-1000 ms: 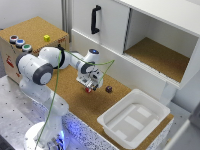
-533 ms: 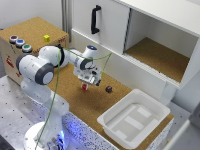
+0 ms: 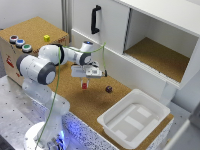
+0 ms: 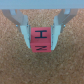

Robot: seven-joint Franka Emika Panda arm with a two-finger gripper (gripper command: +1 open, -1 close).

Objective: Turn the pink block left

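Fingers (image 4: 24,35) of the gripper (image 4: 42,36) stand on both sides of the pink block (image 4: 41,40) in the wrist view, and they seem to press its two side faces, so you can take the claw as clenched on the block. Dark letters show on the block's upper face. In the exterior view the block (image 3: 84,85) sits between the fingertips of the gripper (image 3: 85,83), over the cork board (image 3: 95,107); it hangs clear above the board.

Compared with a second ago, the gripper has turned about its upright axis: it pointed down then as now, with the block under it. Half a second ago the block already looked held. So the turning seems in progress or nearly done, in my judgement. You should check the block's angle before you let it go.

A little further, to the exterior view's right of the gripper, the dark cube (image 3: 108,89) lies on the board, well apart from the block and unmoved. Beyond it the white bin (image 3: 134,120) stands at the board's edge. Far on the box (image 3: 27,35) you see the yellow cube (image 3: 46,38) and three round buttons (image 3: 19,43).
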